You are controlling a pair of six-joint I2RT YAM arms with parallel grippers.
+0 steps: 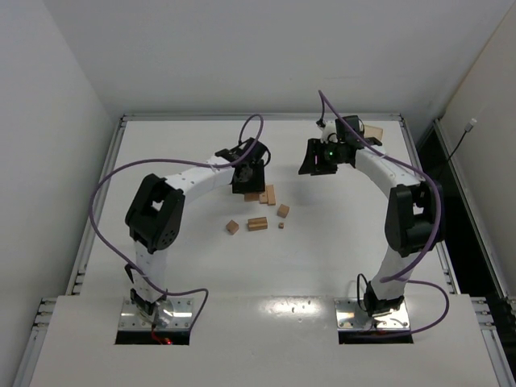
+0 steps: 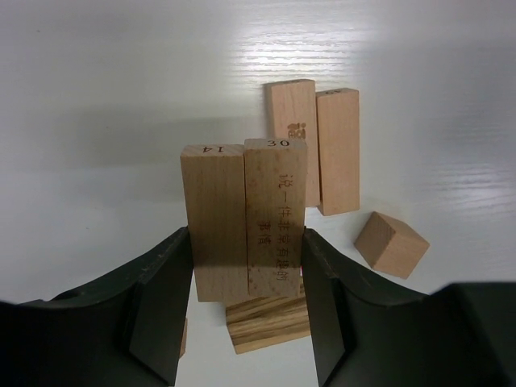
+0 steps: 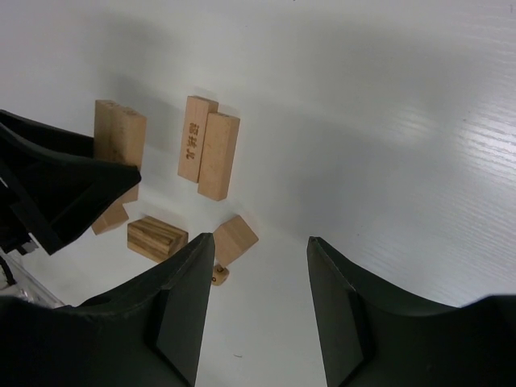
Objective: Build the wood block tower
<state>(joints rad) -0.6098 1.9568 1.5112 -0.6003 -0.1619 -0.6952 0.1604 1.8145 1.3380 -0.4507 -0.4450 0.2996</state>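
My left gripper [image 2: 246,239] [image 1: 247,179] is shut on two light wood bars [image 2: 242,210] pressed side by side, marked 14 and 30. They hang behind a darker striped block [image 2: 266,322] [image 1: 257,223], clear of it. Two more bars [image 2: 339,149] [image 3: 208,149] lie side by side on the table beyond, with a cube [image 2: 390,244] [image 3: 236,238] to their right. A tiny bit [image 3: 218,276] lies near that cube. My right gripper [image 3: 260,242] [image 1: 316,161] hovers open to the right of the pile, nothing between its fingers.
Another small cube [image 1: 232,227] lies left of the striped block. A tan piece [image 1: 373,131] sits at the back right behind the right arm. A raised rim [image 1: 258,118] bounds the white table at the back and sides, and purple cables loop over both arms.
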